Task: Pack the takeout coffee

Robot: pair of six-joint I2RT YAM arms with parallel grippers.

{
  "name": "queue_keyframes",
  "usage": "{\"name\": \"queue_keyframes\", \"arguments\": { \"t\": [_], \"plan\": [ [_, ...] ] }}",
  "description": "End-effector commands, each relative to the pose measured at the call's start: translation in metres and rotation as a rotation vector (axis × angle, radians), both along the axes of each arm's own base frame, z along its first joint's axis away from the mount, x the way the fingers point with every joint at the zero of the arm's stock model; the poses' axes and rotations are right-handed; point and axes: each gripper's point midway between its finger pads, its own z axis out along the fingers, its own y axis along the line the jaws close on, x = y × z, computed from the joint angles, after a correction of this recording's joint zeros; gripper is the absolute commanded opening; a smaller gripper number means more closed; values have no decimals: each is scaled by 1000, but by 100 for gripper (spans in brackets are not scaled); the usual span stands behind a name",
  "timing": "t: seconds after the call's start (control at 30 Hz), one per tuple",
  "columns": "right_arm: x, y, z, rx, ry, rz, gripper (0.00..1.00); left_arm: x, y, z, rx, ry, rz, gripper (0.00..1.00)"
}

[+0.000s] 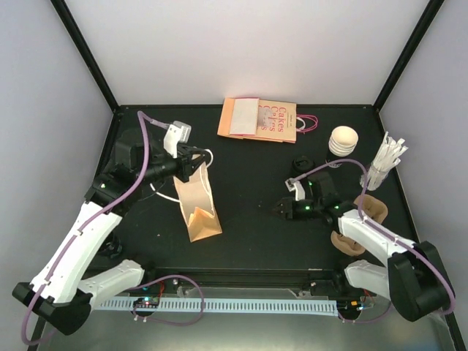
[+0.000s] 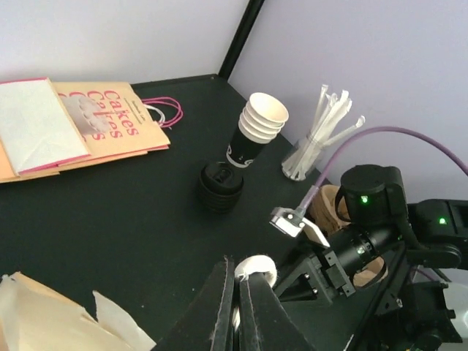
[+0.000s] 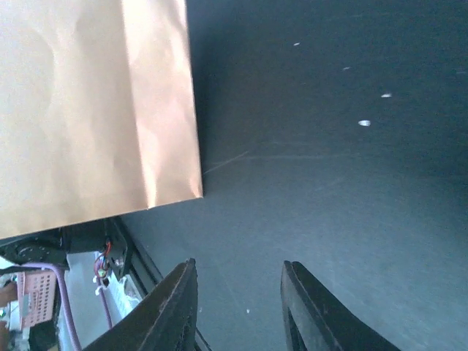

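Observation:
The takeout coffee cups (image 1: pixel 342 140) are black paper, cream inside, and stand nested in a stack at the back right, also in the left wrist view (image 2: pixel 257 128). A stack of black lids (image 2: pixel 219 187) sits beside them. A brown paper bag (image 1: pixel 197 210) stands open left of centre. My left gripper (image 1: pixel 195 162) is shut on the bag's white handle (image 2: pixel 260 265), with the jaws pressed together around the cord. My right gripper (image 1: pixel 279 208) hovers right of the bag, well short of the cups. Its jaws are open, with only black table between the fingers (image 3: pixel 174 303). The bag's side (image 3: pixel 88 110) fills that view's upper left.
Flat "Cakes" paper bags (image 1: pixel 259 118) with pink handles lie at the back. White wrapped straws (image 1: pixel 386 157) stand in a holder at the far right. Brown pulp cup carriers (image 1: pixel 371 206) lie by the right arm. Black frame posts and white walls ring the table.

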Motion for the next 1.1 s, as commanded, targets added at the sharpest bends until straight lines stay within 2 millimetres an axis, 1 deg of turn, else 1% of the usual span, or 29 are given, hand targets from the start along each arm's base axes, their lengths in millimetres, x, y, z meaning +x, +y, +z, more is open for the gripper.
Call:
{"name": "queue_keyframes", "arguments": {
  "t": [0.0,0.1,0.17,0.23,0.27,0.4,0.47,0.53,0.77,0.87,1.03,1.07],
  "plan": [
    [11,24,11,18,-37,12,35,-5,-12,9,-11,1,-24,1],
    [11,35,6,4,-29,30,35,-10,-28,12,-45,11,-63,2],
    [13,41,7,-4,-33,44,35,-12,-37,11,-44,14,-82,2],
    [13,45,7,-11,-35,54,35,-11,-41,11,-38,20,-82,5],
    [14,46,8,-12,-37,57,35,-10,-42,11,-37,21,-81,8],
    [16,47,11,-31,-56,66,36,-9,-43,14,-49,19,-78,28],
    [18,46,15,-44,-73,66,36,-9,-44,13,-53,21,-78,33],
    [21,45,23,-54,-101,62,36,-8,-45,11,-52,27,-80,34],
    [33,41,63,-70,-217,36,38,-3,-52,1,-39,61,-100,38],
    [36,40,78,-70,-256,29,38,-4,-53,-1,-35,66,-108,38],
    [42,38,100,-77,-319,18,39,-12,-55,1,-46,72,-144,40],
    [44,38,107,-74,-338,15,39,-14,-56,2,-51,72,-158,40]
  ]
}}
